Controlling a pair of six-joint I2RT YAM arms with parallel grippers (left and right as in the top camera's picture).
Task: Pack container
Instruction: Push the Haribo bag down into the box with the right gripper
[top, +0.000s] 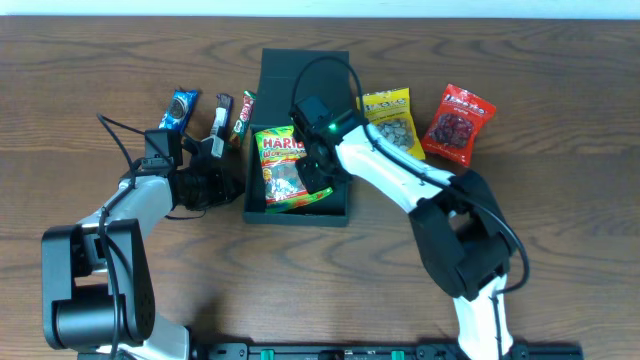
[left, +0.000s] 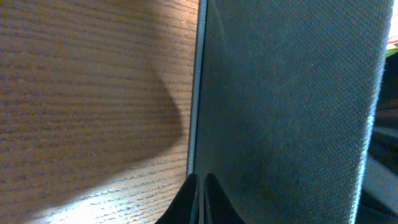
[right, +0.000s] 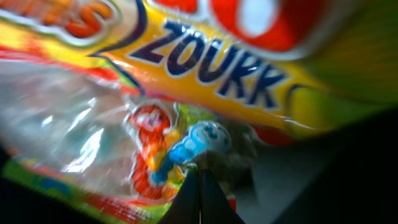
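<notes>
The dark teal container (top: 345, 205) stands open at the table's middle, its lid (top: 300, 68) folded back. A yellow Haribo gummy bag (top: 280, 160) lies tilted inside it. My right gripper (top: 318, 178) is shut, with its tips pressed on the bag (right: 155, 81) in the right wrist view (right: 200, 173); nothing shows between the fingers. My left gripper (top: 236, 186) is shut and rests against the container's left outer wall (left: 286, 106), fingertips (left: 202, 183) at the wall's edge.
A blue snack packet (top: 181, 108) and two dark bars (top: 222, 113) (top: 245, 110) lie left of the container. A yellow nut bag (top: 388, 118) and a red bag (top: 458, 122) lie to its right. Wood table (left: 93, 93) surrounds it.
</notes>
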